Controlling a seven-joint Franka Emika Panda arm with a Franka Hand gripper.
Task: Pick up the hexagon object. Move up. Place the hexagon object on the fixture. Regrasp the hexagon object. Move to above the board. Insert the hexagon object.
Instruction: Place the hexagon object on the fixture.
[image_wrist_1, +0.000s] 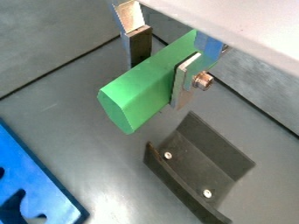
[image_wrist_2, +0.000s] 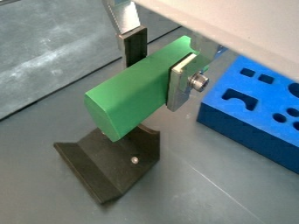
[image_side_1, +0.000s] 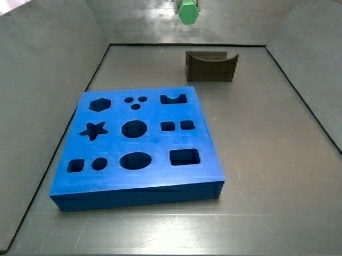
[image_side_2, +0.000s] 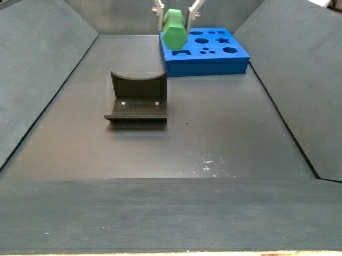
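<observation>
My gripper (image_wrist_1: 162, 63) is shut on the hexagon object (image_wrist_1: 142, 86), a bright green peg, and holds it high in the air. It also shows in a wrist view (image_wrist_2: 131, 92) with the gripper (image_wrist_2: 159, 61) clamped round it. The silver fingers (image_wrist_1: 187, 80) press its flat sides. The fixture (image_wrist_1: 201, 166), a dark notched block, stands on the floor below the peg; it also shows in the wrist view (image_wrist_2: 111, 166). In both side views the peg (image_side_1: 189, 12) (image_side_2: 174, 25) hangs above the fixture (image_side_1: 211, 66) (image_side_2: 136, 98). The blue board (image_side_1: 136, 145) lies apart from it.
The board also shows in the other views (image_wrist_1: 30, 188) (image_wrist_2: 254, 103) (image_side_2: 203, 50). Grey sloping walls (image_side_1: 54, 60) (image_side_2: 40, 80) bound the dark floor on each side.
</observation>
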